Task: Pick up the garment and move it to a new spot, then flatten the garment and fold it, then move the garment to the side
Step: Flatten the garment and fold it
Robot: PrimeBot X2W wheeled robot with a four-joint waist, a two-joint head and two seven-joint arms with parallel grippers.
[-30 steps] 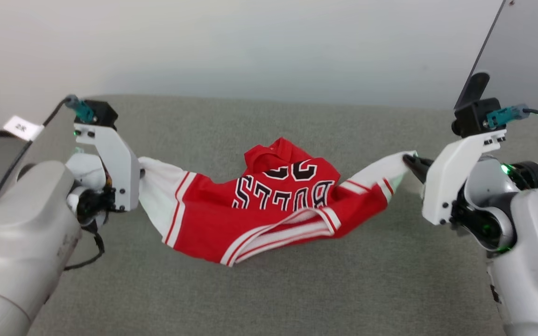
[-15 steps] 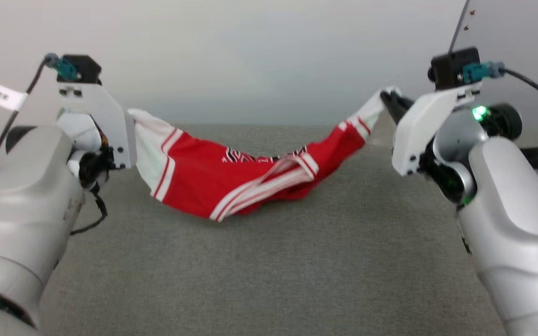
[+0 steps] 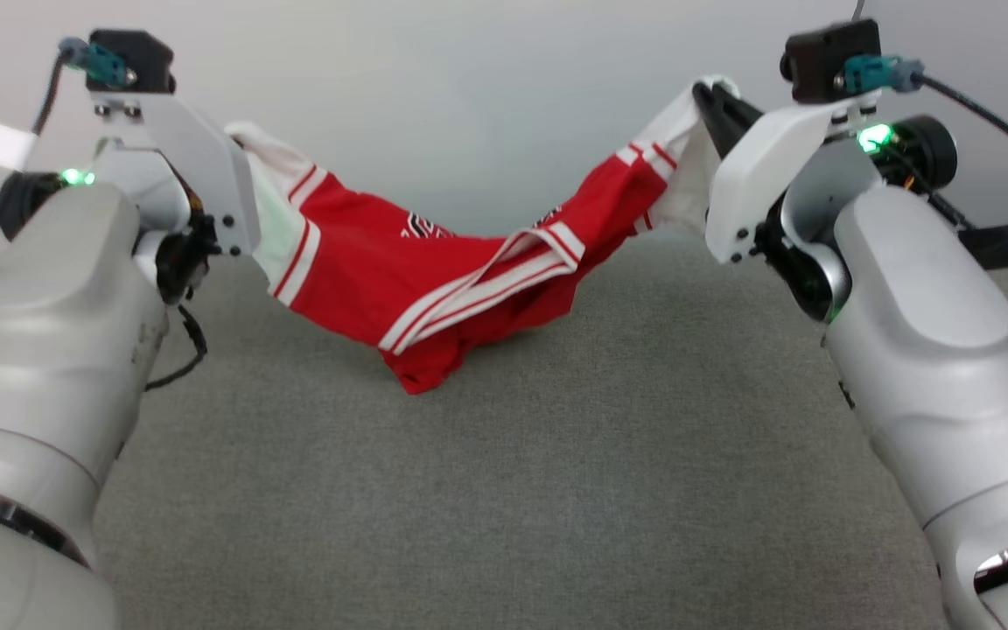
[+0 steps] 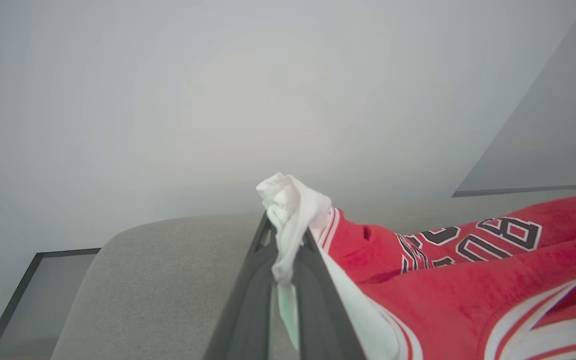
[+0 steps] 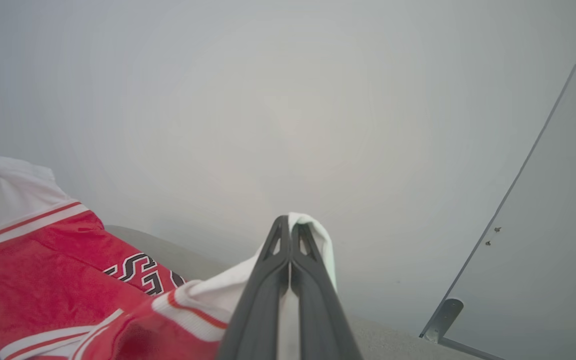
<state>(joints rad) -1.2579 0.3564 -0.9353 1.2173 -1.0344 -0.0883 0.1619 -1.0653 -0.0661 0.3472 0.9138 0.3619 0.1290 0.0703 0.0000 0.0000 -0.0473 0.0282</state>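
It's airborne: the red jersey shirt with white short sleeves and black lettering (image 3: 434, 280) hangs like a hammock above the grey fabric surface (image 3: 504, 490), the left tool (image 4: 287, 229) pinched shut on one white sleeve, the right tool (image 3: 708, 90) clamped on the other. Pick-up looks done, while the set-down, flattening, folding and move aside all remain. The head view gives the whole sag and the low red fold near the surface; the wrist views give white cloth wadded between dark fingers (image 5: 315, 300) and clearer lettering.

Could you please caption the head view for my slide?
The left gripper and right gripper hold a red jersey sagging between them.
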